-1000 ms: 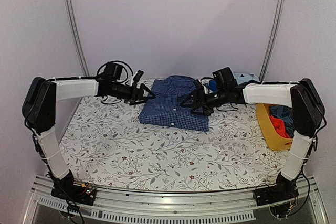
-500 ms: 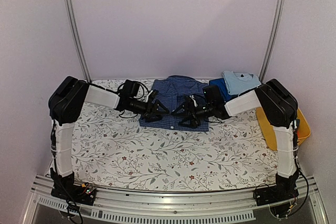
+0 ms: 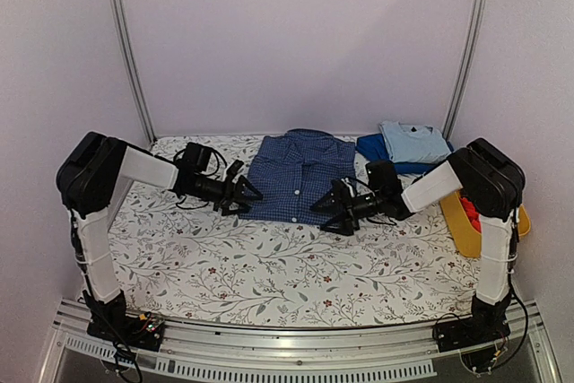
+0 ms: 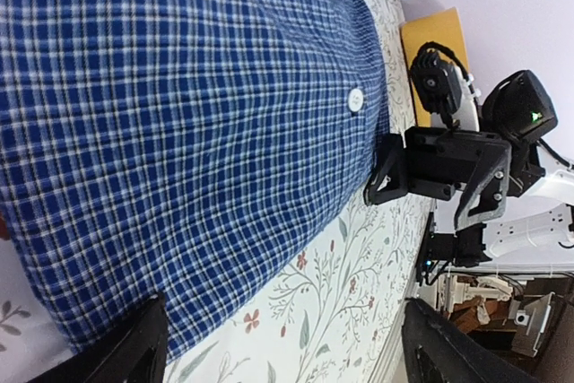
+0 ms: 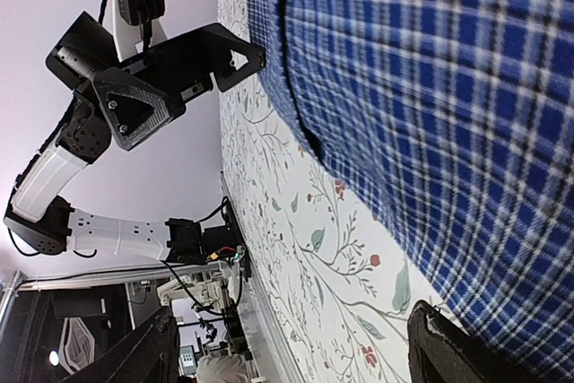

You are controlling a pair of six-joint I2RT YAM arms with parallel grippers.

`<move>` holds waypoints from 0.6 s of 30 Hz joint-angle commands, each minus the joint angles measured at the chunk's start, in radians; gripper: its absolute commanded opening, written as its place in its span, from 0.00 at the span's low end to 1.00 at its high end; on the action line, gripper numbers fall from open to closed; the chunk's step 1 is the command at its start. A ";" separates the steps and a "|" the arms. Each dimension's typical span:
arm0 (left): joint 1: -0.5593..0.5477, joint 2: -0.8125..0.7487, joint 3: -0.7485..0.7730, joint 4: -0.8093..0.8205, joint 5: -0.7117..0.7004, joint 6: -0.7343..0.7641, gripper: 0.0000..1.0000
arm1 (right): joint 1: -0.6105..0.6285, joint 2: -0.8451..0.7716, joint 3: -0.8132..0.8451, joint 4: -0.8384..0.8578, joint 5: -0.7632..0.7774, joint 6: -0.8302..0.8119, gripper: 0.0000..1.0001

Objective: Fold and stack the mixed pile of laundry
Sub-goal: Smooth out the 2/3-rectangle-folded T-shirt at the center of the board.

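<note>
The blue small-check button shirt (image 3: pixel 300 172) lies folded flat at the back middle of the table. My left gripper (image 3: pixel 246 189) sits low at its near-left corner, open, with the shirt's near edge (image 4: pixel 179 248) running between the spread fingers. At the near-right corner my right gripper (image 3: pixel 327 209) is open too, holding nothing, and the shirt (image 5: pixel 448 114) is just beyond its fingers. Each wrist view shows the other gripper across the shirt's edge. A red-orange cloth piece (image 3: pixel 468 216) shows in the yellow basket.
A folded light blue garment (image 3: pixel 413 140) lies on a darker blue one (image 3: pixel 373 147) at the back right. The yellow basket (image 3: pixel 463 234) stands at the right edge, partly hidden by the right arm. Floral tablecloth (image 3: pixel 269 266) covers the table.
Both grippers have come down from the shirt's sides to its near edge. Over the last half second they spread apart to its two near corners.
</note>
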State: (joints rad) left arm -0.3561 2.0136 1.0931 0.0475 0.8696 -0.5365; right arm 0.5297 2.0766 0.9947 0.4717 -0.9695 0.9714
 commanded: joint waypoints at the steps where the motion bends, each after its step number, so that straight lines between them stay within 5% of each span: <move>1: -0.022 -0.048 0.101 -0.082 0.008 0.054 0.90 | -0.004 -0.086 0.129 -0.090 0.010 -0.031 0.87; 12: -0.043 0.285 0.483 -0.015 -0.018 -0.059 0.89 | -0.046 0.208 0.419 -0.083 0.006 -0.005 0.86; 18: -0.033 0.384 0.487 -0.034 -0.060 -0.050 0.89 | -0.069 0.350 0.460 -0.108 0.002 -0.040 0.85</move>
State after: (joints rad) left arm -0.3943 2.3611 1.5944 0.0406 0.8398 -0.5831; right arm 0.4744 2.3558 1.4403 0.4080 -0.9661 0.9642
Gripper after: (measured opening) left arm 0.888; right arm 0.847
